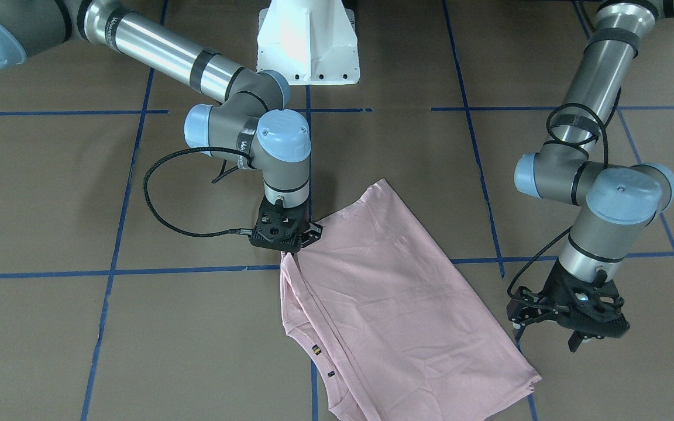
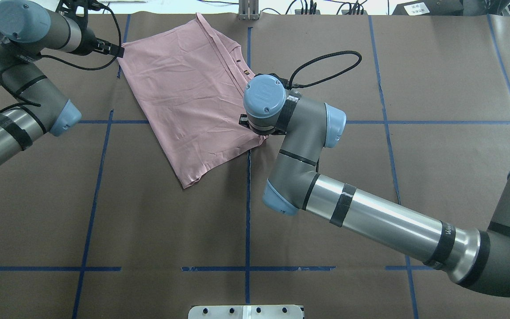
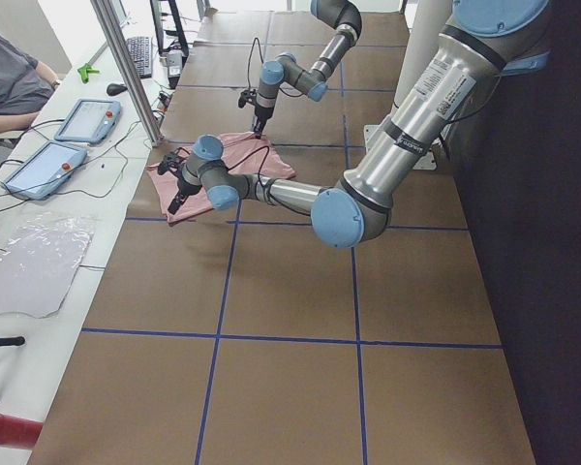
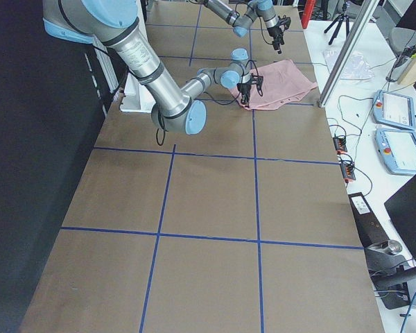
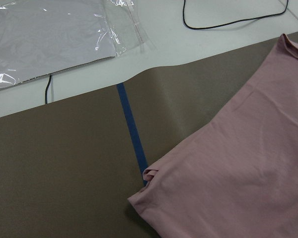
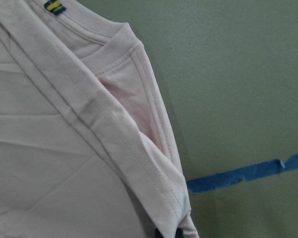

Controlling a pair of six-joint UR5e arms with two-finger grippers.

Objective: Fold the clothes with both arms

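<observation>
The pale pink T-shirt (image 1: 395,292) lies folded lengthwise on the brown table, plain side up, so its print is hidden. Two small dark tags (image 1: 316,349) show by the neck edge. My right gripper (image 1: 293,249) stands straight down on the shirt's edge near the folded sleeve. In the right wrist view the hem (image 6: 139,163) rises into the black fingertips (image 6: 166,234), so it is shut on the cloth. My left gripper (image 1: 546,340) hovers just off the shirt's opposite bottom corner (image 5: 144,191), fingers apart and holding nothing.
The white pedestal base (image 1: 308,47) stands behind the shirt. Blue tape lines (image 2: 248,212) grid the table. Beyond the far edge lie a plastic sheet (image 5: 44,39), cables and tablets (image 3: 82,121). A seated person (image 3: 10,82) is there too.
</observation>
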